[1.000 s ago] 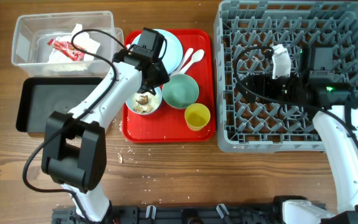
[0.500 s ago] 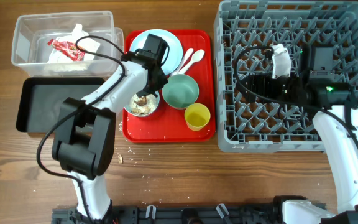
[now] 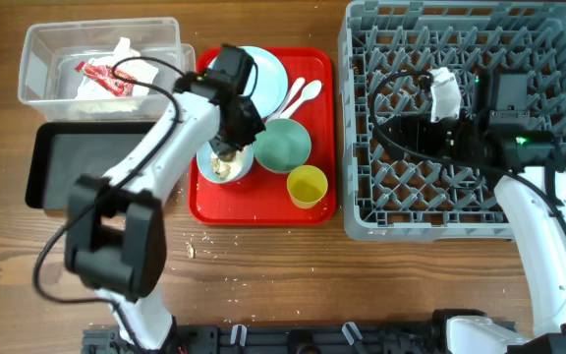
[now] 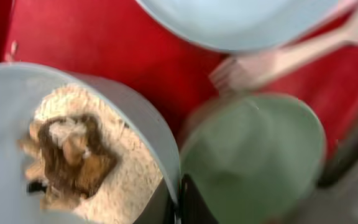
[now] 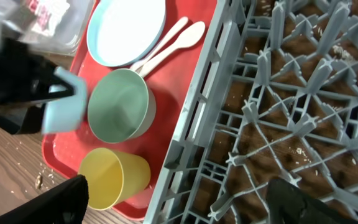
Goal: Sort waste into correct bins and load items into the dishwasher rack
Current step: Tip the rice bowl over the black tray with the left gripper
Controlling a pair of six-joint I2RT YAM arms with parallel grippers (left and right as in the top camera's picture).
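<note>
Left gripper (image 4: 176, 202) pinches the rim of the bowl (image 4: 5, 124) of food scraps (image 4: 70, 158) left of frame centre; we see the right gripper (image 5: 179, 199) spread wide above the rack (image 3: 411, 228).

- Table (image 3: 362, 285): brown wood, grain running left to right, filling the overhead view behind everything else.
- Black rail (image 3: 303, 341): along the near edge of the table, fitted with small clamps.
- Light: even and soft, shadows faint.
</note>
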